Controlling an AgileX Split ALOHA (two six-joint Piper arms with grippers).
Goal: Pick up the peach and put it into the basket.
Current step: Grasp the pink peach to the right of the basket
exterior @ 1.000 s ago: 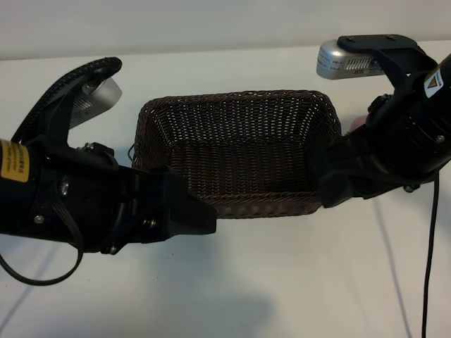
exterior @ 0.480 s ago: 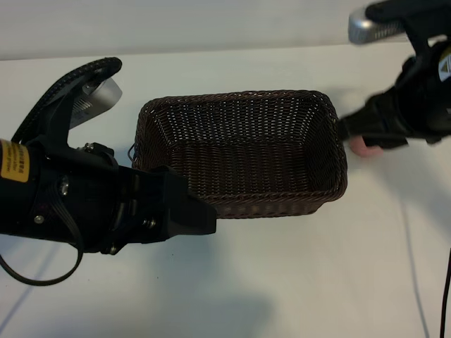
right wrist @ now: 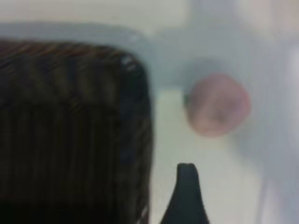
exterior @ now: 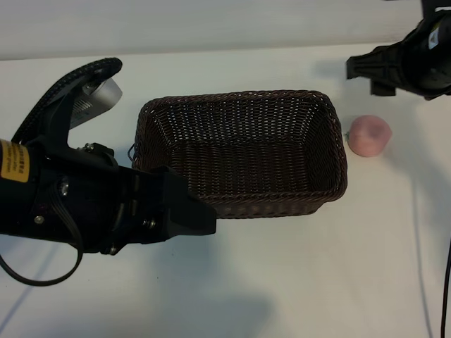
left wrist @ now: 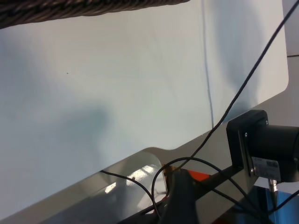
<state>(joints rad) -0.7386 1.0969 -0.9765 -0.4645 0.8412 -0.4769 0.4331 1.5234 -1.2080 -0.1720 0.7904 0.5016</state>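
The peach (exterior: 369,136) lies on the white table (exterior: 296,274) just to the right of the basket (exterior: 239,151), close to its right wall but not touching it, with a small stem mark facing the basket. In the right wrist view the peach (right wrist: 217,105) shows as a pale pink ball beside the basket's rounded corner (right wrist: 135,79), with one dark fingertip (right wrist: 186,186) of that arm's gripper in the foreground, short of the fruit. The basket, dark brown wicker with a braided rim, sits in the middle of the table and holds nothing. The right gripper (exterior: 366,70) hangs at the far right edge of the scene, beyond the peach and apart from it; whether its fingers are spread or together cannot be told. The left arm (exterior: 91,204) is parked at the near left, its dark body overlapping the basket's near left corner in the exterior view. The left gripper has a fingertip in sight; it stands wide apart and nothing is seen in it.
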